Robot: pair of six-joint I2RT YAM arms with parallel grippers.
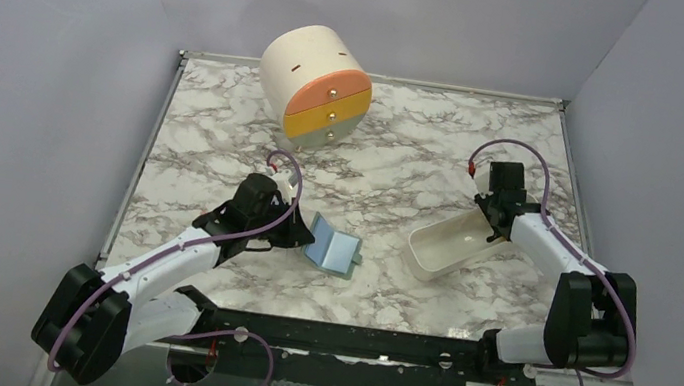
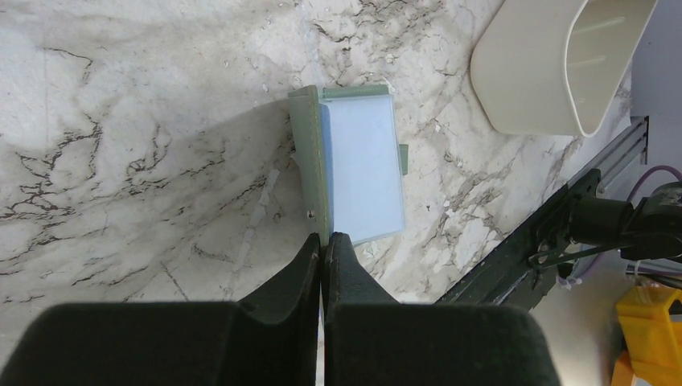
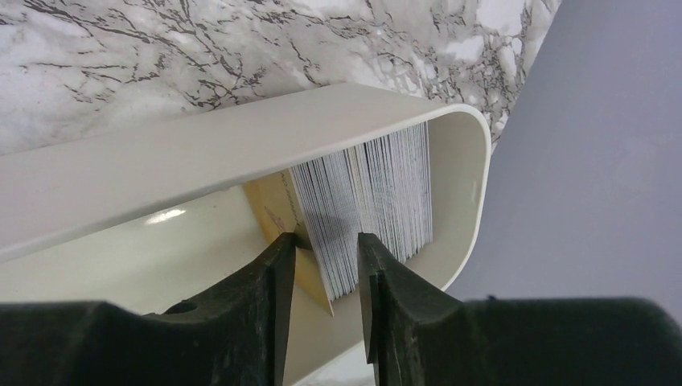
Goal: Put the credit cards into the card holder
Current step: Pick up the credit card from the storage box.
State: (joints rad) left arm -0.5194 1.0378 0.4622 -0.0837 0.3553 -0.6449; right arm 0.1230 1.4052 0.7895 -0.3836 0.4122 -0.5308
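Progress: early, as I am judging it. No card is showing in the card holder (image 1: 334, 249). The credit cards (image 3: 378, 193) are standing packed on edge at one end of the white tray (image 3: 241, 137).
Remaining: lifting a card out, carrying it across, slotting it in, then repeating.
Left gripper (image 2: 325, 241): jaws are clenching tight at the holder's raised flap edge. I cannot tell whether they are pinching it.
Right gripper (image 3: 326, 257): jaws are standing apart inside the tray, straddling a slice of the stack, with no firm grip showing.
Holder position: lying open mid-surface, towards the near edge.
Tray position: lying towards the right edge.
Materials: holder is soft sage-green, stitched, with a pale blue lining. Cards are thin and rigid, pale-edged, with one tan. Tray is smooth glossy plastic with rounded ends. Surface (image 1: 403, 161) is marbled.
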